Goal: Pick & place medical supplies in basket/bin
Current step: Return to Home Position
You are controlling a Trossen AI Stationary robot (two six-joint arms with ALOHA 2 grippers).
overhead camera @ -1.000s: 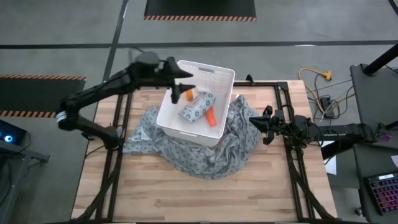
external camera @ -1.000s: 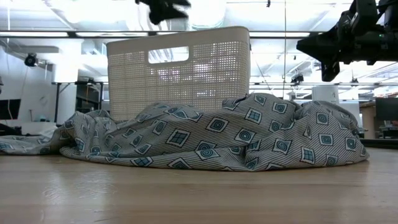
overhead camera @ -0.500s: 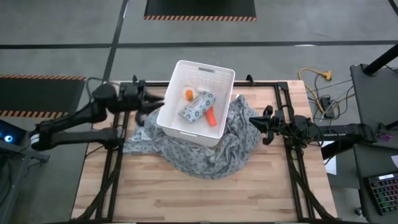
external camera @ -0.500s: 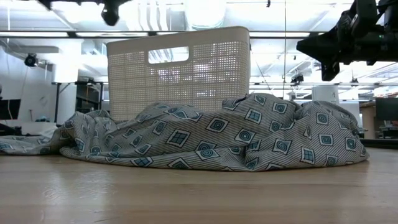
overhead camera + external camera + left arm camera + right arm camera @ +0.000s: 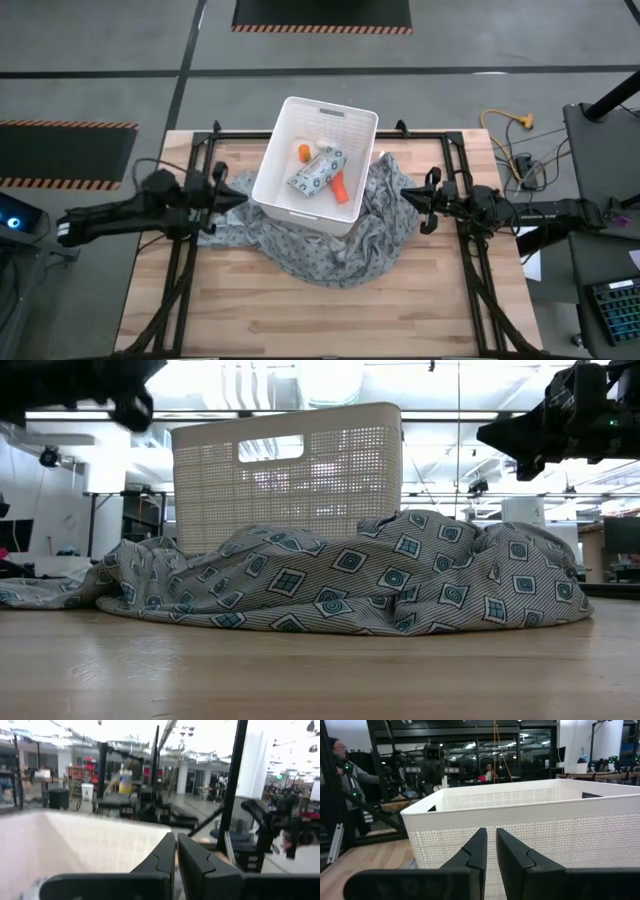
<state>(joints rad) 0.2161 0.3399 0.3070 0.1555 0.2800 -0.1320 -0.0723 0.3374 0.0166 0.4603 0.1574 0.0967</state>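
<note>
The white basket [image 5: 290,195] stands on the grey patterned cloth [image 5: 330,250] at the table's far middle. On its floor lie the pale printed packet [image 5: 316,172], the orange tapered tube [image 5: 340,187], the small orange bottle [image 5: 305,152] and a tiny white piece [image 5: 322,147]. My left gripper [image 5: 224,190] hovers shut just left of the basket, above the cloth's left flap; the left wrist view shows its fingers [image 5: 176,851] together. My right gripper [image 5: 408,200] waits shut to the right of the basket, above the cloth, and faces the basket's wall [image 5: 545,840].
The cloth bulges in folds [image 5: 400,575] in front of the basket and to its right. Black frame rails [image 5: 186,260] run along the table's left and right sides. Bare wood [image 5: 320,320] lies toward the near edge. A person [image 5: 342,760] stands beyond the table.
My left gripper has drawn back from above the basket toward the table's left edge and nearer, has come down lower, and has shut with nothing between its fingers. The basket, its contents and the cloth have stayed put.
</note>
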